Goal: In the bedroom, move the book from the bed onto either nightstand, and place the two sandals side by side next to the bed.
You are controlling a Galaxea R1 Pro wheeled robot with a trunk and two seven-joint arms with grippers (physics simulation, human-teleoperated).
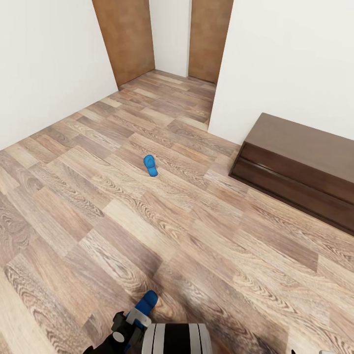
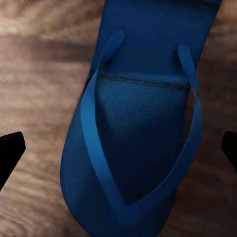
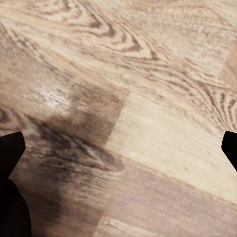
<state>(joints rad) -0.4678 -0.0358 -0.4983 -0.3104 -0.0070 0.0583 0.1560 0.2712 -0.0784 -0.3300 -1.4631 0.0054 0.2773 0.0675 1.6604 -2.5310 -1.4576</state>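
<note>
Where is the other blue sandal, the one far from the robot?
In the head view, the far sandal lies alone on the wood floor near mid-room, left of the dark bench cabinet.

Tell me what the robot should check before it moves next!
1. Near sandal sits between the left end effector's fingers: ok.
2. Left end effector is squeezing the near sandal: not ok, its fingers are wide apart and do not touch it.
3. Far sandal is in sight, lying on the floor: ok.
4. Right end effector is free for another job: ok, it is open over the floor.
5. Which way the bed is: cannot tell.
</note>
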